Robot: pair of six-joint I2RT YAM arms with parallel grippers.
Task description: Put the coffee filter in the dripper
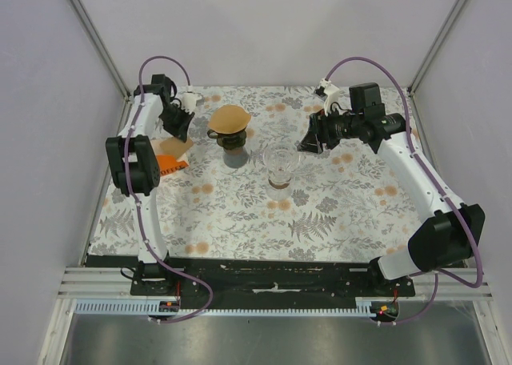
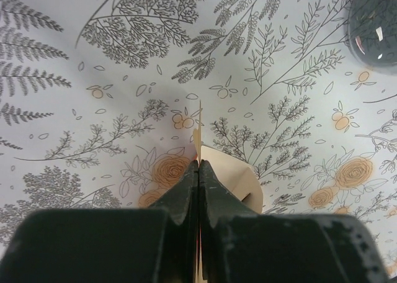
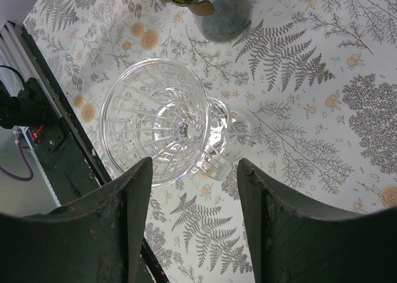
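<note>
The clear glass dripper [image 1: 282, 163] stands mid-table; in the right wrist view the dripper [image 3: 155, 128] is empty, handle toward the gripper. My right gripper [image 1: 309, 138] is open and empty just right of it, and in the right wrist view my right gripper [image 3: 193, 166] has its jaws wide apart above the handle. My left gripper [image 1: 178, 123] is at the far left, and in the left wrist view my left gripper [image 2: 198, 165] is shut on the edge of a beige paper coffee filter [image 2: 232, 177], low over the cloth.
A dark pot topped by a brown filter [image 1: 230, 118] stands on a round grey base left of the dripper. An orange-and-beige pack [image 1: 171, 158] lies under the left gripper. The table's floral cloth [image 1: 256, 221] covers the surface; white walls close in.
</note>
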